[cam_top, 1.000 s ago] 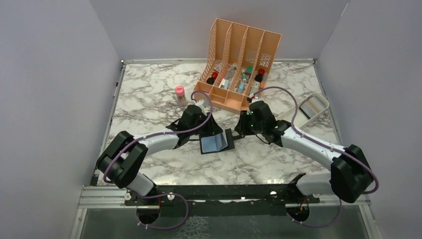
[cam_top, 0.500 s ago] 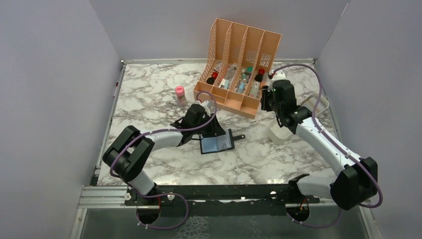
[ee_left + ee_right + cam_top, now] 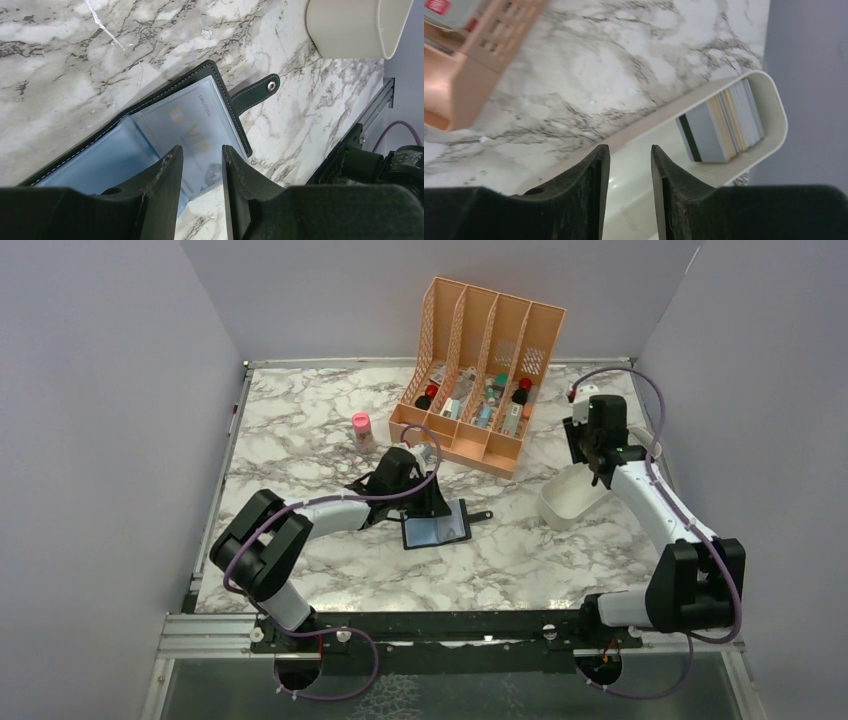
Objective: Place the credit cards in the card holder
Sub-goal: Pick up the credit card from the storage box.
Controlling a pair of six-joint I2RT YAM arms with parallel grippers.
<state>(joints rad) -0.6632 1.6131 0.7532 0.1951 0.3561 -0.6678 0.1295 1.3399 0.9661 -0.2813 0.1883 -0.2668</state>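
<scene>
The card holder (image 3: 437,528) lies open on the marble, bluish-grey inner faces up, snap strap out to the right. In the left wrist view the card holder (image 3: 195,112) shows a card with gold lettering under a clear sleeve. My left gripper (image 3: 201,149) is open and empty, just above the holder's back edge; the top view shows it (image 3: 432,506) there too. The credit cards (image 3: 723,125), grey, gold and dark, stand on edge at the far end of the white tray (image 3: 775,117). My right gripper (image 3: 629,148) is open and empty above the tray, left of the cards.
The orange file organiser (image 3: 480,370) with small items stands at the back centre. A pink-capped bottle (image 3: 361,430) stands to its left. The white tray (image 3: 562,508) lies at the right, near the right wall. Grey walls enclose three sides.
My right arm has swung away from the card holder, to the right, and now hangs over the white tray. My left gripper has stayed at the holder.
</scene>
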